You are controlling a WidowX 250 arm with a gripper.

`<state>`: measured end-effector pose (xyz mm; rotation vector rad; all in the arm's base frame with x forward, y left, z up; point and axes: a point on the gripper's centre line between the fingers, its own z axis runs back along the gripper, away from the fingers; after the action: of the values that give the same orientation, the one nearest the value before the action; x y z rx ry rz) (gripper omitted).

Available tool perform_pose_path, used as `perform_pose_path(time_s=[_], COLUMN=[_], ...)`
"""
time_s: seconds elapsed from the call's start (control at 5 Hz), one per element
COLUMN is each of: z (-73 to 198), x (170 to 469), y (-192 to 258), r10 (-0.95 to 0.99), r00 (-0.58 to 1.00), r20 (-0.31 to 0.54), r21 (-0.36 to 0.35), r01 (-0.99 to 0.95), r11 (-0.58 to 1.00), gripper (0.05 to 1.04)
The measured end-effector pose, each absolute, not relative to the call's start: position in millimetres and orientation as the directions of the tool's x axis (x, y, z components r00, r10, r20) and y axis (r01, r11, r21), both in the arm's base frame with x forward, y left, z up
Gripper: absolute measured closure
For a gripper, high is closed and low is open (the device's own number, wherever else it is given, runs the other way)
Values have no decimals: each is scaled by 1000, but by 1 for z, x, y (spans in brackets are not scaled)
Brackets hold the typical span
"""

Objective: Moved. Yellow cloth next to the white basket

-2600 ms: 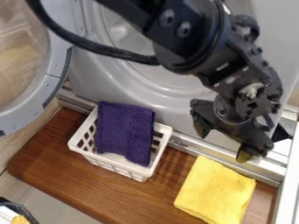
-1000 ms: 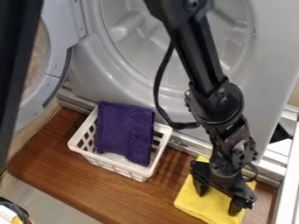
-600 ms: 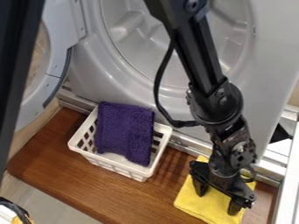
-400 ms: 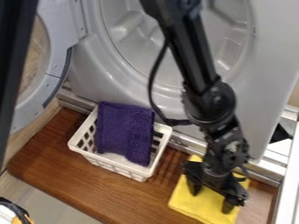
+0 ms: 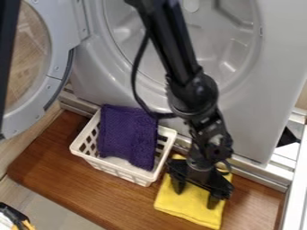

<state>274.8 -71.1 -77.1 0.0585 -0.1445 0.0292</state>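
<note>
Yellow cloth is to be set next to the white basket, and its place is best judged from the largest thing down. The front of a grey-white machine forms the backdrop, its round door swung out to the left, so that the opening is left uncovered. Below it, a brown wooden board is used as the work surface, giving both basket and cloth a level bed. Over the board the black arm is slanted down from the top edge, so that the cloth can be met from above. The white basket is stood upright close to the machine, left of the cloth. A purple cloth is draped in it, one end laid over the rear rim. The yellow cloth is spread flat just beside the basket's right side; whether the two touch cannot be told. Smallest, the gripper is held with its fingers wide apart, both tips set down on the fabric. No fold is seen pinched between them; the cloth seems to be pinned by pressure, presumably so that it can be slid without being lifted. The task is judged nearly done, though the basket could be nudged by further pushing.
</note>
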Motion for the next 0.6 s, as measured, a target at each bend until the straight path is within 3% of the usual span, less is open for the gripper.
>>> perform_pose_path(time_s=[0.6], z=[-76], x=[278], y=[-39], r10=[125], r00=[979], r20=[162], r21=[88], r01=[-141], r11=[986], gripper=[83])
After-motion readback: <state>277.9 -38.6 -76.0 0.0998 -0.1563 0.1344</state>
